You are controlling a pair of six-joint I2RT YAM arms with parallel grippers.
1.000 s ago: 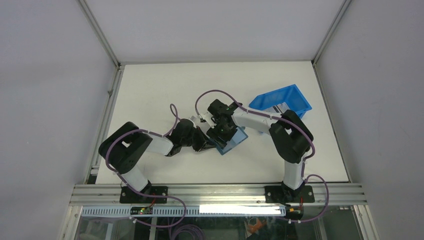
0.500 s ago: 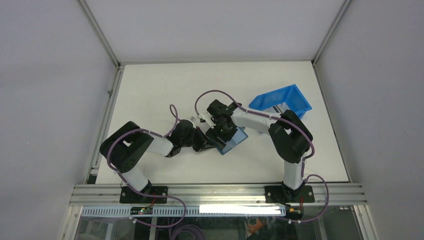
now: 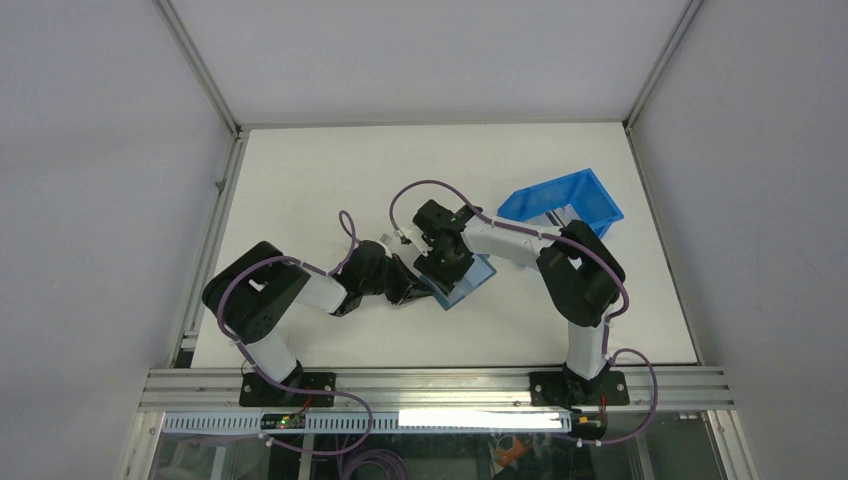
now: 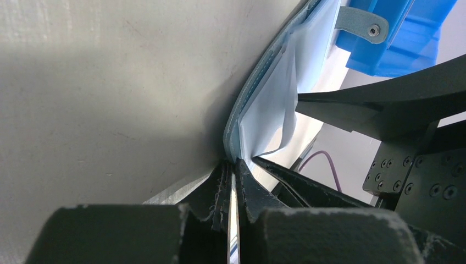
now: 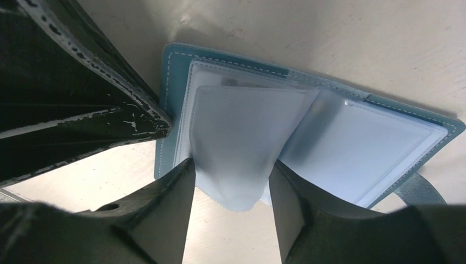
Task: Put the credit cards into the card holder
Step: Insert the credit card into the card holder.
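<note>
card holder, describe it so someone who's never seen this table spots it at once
On the white table, look near the middle, just left of and nearer than the bright-blue bin, where the left hand and right hand meet. The card holder lies open there: small, flat, teal, with clear sleeves inside and a snap tab, unlike the bigger, deeper, brighter-blue bin.

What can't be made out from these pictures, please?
- Top view: the right fingers cover most of the card holder; what lies in the blue bin is too small to tell.
- Left wrist: the bit of the card holder between the left fingers is hidden.
- Right wrist: unclear whether the right fingers touch the clear sleeve.
</note>
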